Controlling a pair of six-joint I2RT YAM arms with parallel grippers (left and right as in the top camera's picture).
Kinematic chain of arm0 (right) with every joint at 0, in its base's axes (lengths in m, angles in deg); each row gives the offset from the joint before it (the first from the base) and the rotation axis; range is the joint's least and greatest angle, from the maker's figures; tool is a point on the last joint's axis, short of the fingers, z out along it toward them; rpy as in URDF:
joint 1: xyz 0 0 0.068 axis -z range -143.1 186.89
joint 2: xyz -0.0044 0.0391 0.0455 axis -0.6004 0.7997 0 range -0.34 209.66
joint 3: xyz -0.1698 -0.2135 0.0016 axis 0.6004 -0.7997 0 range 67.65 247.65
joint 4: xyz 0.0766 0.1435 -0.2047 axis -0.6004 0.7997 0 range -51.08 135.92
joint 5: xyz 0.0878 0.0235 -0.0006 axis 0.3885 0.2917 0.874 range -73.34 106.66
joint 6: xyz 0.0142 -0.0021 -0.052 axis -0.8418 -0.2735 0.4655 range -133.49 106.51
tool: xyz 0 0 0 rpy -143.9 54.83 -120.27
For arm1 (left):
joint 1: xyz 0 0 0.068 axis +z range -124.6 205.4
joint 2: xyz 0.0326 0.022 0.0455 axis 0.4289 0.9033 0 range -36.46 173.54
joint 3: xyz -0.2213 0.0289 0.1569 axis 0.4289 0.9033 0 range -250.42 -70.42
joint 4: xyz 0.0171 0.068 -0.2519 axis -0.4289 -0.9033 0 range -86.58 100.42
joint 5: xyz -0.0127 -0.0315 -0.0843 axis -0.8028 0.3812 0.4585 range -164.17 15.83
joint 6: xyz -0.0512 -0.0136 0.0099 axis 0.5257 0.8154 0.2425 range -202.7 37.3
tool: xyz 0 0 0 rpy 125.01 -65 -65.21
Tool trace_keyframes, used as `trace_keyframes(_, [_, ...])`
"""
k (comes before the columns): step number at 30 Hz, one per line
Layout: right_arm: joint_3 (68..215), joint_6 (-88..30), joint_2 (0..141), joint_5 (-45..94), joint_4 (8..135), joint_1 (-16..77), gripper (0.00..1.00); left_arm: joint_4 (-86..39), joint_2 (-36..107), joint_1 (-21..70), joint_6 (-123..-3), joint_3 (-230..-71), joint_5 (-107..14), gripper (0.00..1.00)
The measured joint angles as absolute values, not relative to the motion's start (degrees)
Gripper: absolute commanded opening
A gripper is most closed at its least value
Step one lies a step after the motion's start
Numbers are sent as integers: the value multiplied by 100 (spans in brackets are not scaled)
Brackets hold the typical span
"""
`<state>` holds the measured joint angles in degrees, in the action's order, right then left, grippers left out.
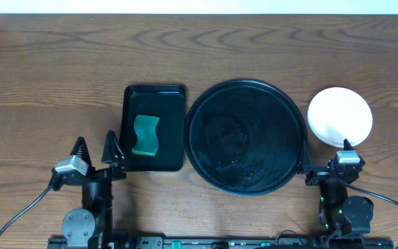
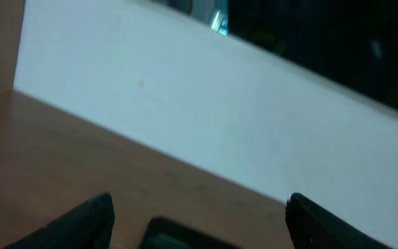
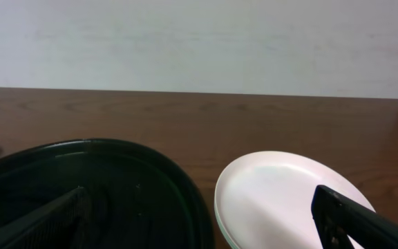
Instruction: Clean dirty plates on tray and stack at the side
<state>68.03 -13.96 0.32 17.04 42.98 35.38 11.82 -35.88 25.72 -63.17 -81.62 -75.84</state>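
The round black tray (image 1: 206, 111) lies at table centre with nothing on it but wet streaks. The plates (image 1: 339, 116) sit stacked on the table just right of it, a white one on top. In the right wrist view the white plate (image 3: 282, 194) shows a pale green edge beneath it, next to the tray (image 3: 116, 180). My right gripper (image 1: 325, 146) (image 3: 200, 197) is open near the front edge, one finger over the tray rim and one over the stack, holding nothing. My left gripper (image 1: 95, 142) (image 2: 199, 204) stands open and empty at the front left.
A smaller rectangular black tray (image 1: 154, 88) left of the round one holds a green sponge (image 1: 145, 135); its corner (image 2: 178, 232) shows between my left fingers. Bare wooden table lies behind and to the far left. A white wall runs along the back.
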Motion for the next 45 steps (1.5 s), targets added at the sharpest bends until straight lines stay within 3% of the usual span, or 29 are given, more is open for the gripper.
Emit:
trace_keyframes(7, [6803,-1396,35,1704,4298,3535,99,2369,-3588,2567,-6129,-7548,-7582,80])
trace_keyframes(16, [6803,-1396,35,1704,4296,3535,99,2599,-3588,2528,-5998,-7226,-7582,80])
trace_keyframes(24, [6803,-1396,35,1704,4296,3535,99,2253,-3588,2528,-6022,-7078,-7584,80])
trace_keyframes(32, [6803,-1396,32,1704,4293,3535,99,995,-3581,2528,-6481,-7097,-7553,80])
trace_keyframes(45, [6803,-1396,32,1704,4298,3538,99,916,-3584,2528,-7681,-7124,-7426,80])
